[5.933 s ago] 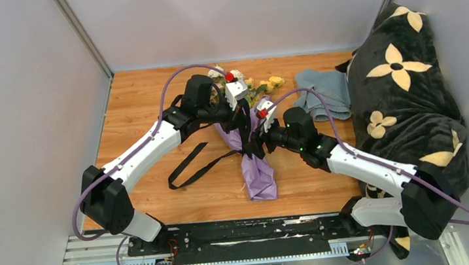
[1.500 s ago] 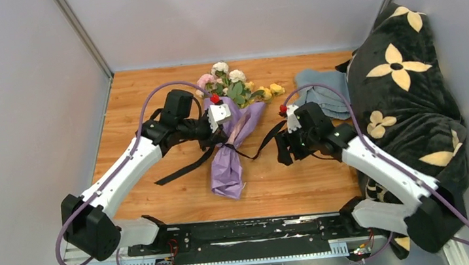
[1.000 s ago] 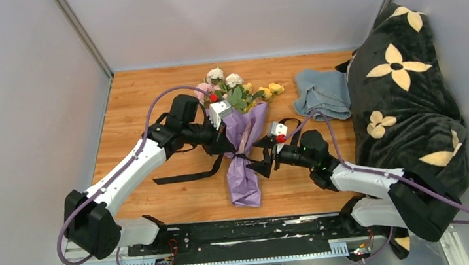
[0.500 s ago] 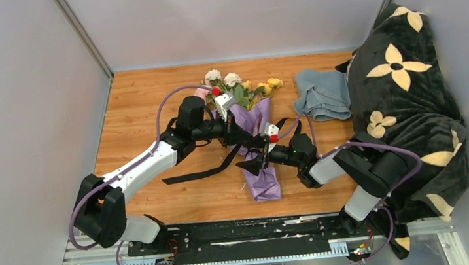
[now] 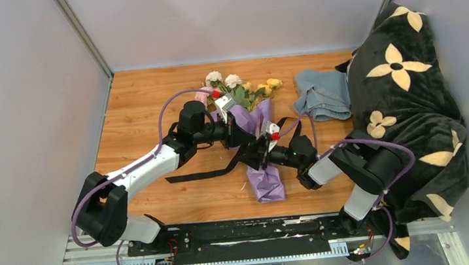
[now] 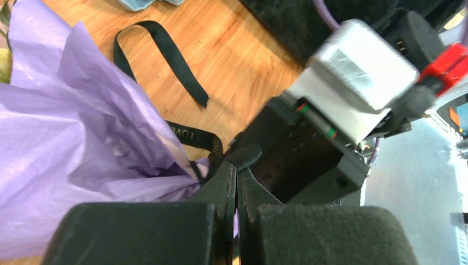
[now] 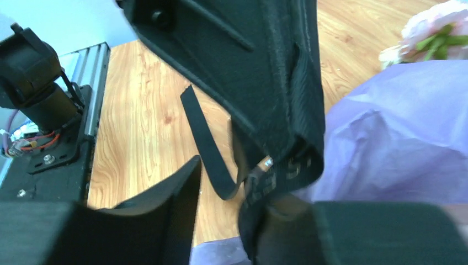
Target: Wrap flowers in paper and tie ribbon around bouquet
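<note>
**Wooden bench: both jaws meet at the neck of the bouquet**

On the wooden bench (image 5: 137, 103), between plain grey walls, the bouquet (image 5: 256, 130) is laid flat. The flowers (image 5: 233, 80) are turned toward the far wall and the tail of the purple paper (image 5: 265, 182) toward the arms. A grey-blue cloth (image 5: 323, 93) and a black blanket with cream flowers (image 5: 405, 88) are seen at the right, apart from it.

The left jaws are pressed fully together at the narrow neck of the paper, and the black ribbon (image 5: 197, 175) appears to be pinched in them. Probably it is held there so that the loop around the stems is kept tight. The right jaws are half closed, with a gap between them, and a piece of ribbon lies in this gap, just beside the tip of the left jaws. Whether it is gripped cannot be told. It is judged that the free end is meant to be taken for the knot.

On the ribbon "LOVE" can be read in pale letters. In the right wrist view only "EST" is made out. No other writing is legible.
</note>
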